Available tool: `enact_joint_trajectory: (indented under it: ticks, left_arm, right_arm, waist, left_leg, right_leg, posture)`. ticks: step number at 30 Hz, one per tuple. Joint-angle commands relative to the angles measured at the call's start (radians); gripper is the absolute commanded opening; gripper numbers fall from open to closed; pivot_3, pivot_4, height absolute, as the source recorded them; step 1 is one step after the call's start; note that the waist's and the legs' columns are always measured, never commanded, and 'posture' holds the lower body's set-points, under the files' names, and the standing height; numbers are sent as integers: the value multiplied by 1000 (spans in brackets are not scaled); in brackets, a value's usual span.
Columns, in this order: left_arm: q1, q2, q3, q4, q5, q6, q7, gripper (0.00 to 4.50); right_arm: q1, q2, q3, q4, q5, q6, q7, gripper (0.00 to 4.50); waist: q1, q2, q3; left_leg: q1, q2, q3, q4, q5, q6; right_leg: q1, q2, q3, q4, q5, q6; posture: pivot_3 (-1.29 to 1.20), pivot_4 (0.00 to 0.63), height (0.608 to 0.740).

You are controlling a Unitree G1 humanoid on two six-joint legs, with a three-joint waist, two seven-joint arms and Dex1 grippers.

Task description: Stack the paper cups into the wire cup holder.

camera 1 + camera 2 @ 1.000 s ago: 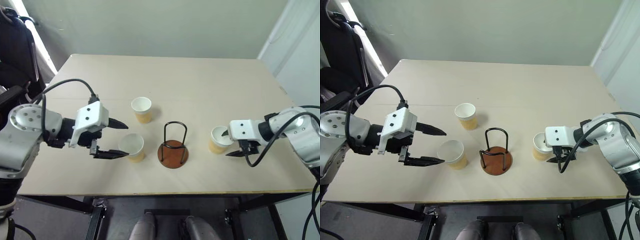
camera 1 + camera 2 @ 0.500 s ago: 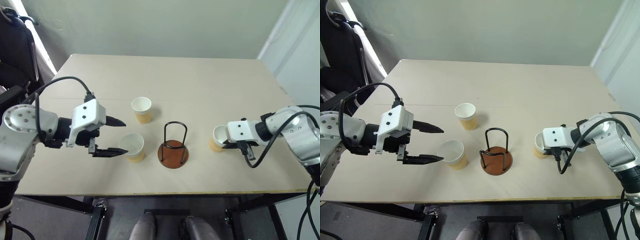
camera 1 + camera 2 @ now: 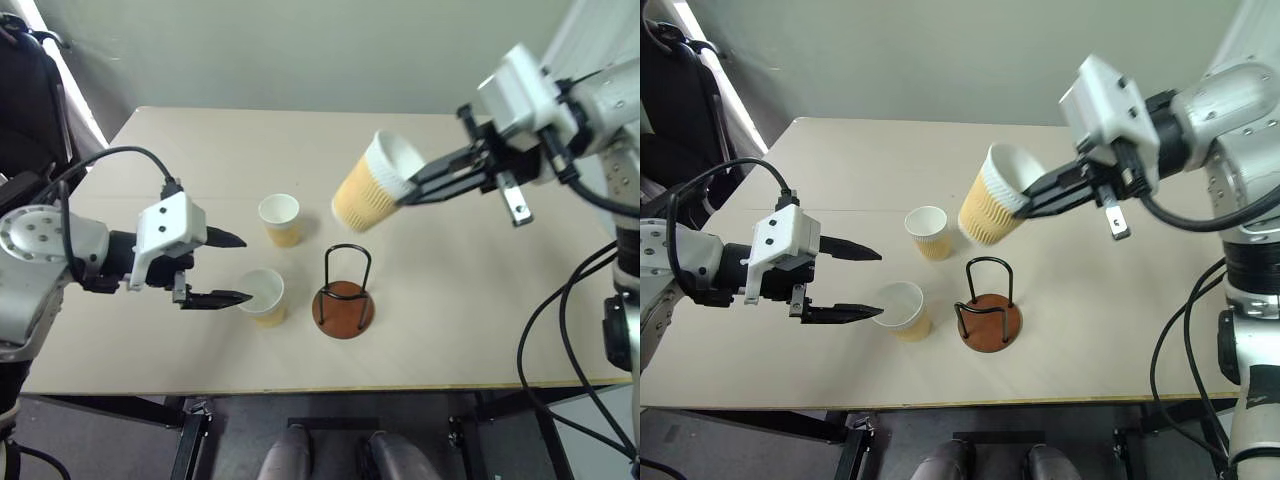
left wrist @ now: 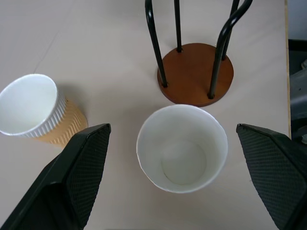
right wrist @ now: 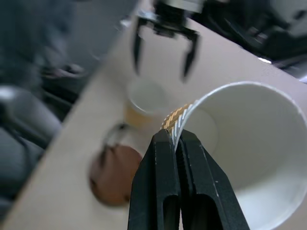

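Observation:
My right gripper is shut on the rim of a tan ribbed paper cup. It holds the cup tilted, high in the air above and slightly behind the wire cup holder. The right wrist view shows the black fingers pinching the cup's white wall. Two more cups stand upright left of the holder, one near and one farther back. My left gripper is open. The near cup sits just ahead of and between its fingertips, untouched.
The beige table has bare surface to the right of the holder and along its back. A dark chair stands past the table's left edge. Black cables hang beside my right arm.
My right gripper has shut on the rim of the cup to the right of the holder. It has lifted that cup up and to the left. My left gripper has stayed in place.

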Motion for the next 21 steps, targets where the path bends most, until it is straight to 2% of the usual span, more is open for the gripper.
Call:
enact_joint_trajectory:
  ticks: [1, 11, 21]
  left_arm:
    - [15, 28, 39, -37, 4, -4, 4, 4500]
    - [60, 41, 73, -68, -5, 15, 17, 4500]
    - [97, 50, 113, -91, -17, 27, 24, 4500]
  right_arm:
    - [43, 7, 52, -69, -24, -19, -18, 24]
    - [74, 34, 115, -53, -91, -78, -48, 24]
    - [92, 25, 131, -55, -115, -133, -14, 24]
  waist:
    - [0, 0, 0]
    - [-1, 0, 0]
    - [-1, 0, 0]
  left_leg:
    - [0, 0, 0, 1, 0, 0]
    - [1, 0, 0, 1, 0, 0]
    - [1, 0, 0, 0, 0, -1]
  right_leg:
    - [0, 0, 0, 0, 0, 0]
    - [0, 0, 0, 2, 2, -1]
    - [0, 0, 0, 2, 2, -2]
  posture:
    - [0, 150, 740]
    - [0, 150, 740]
    - [0, 150, 740]
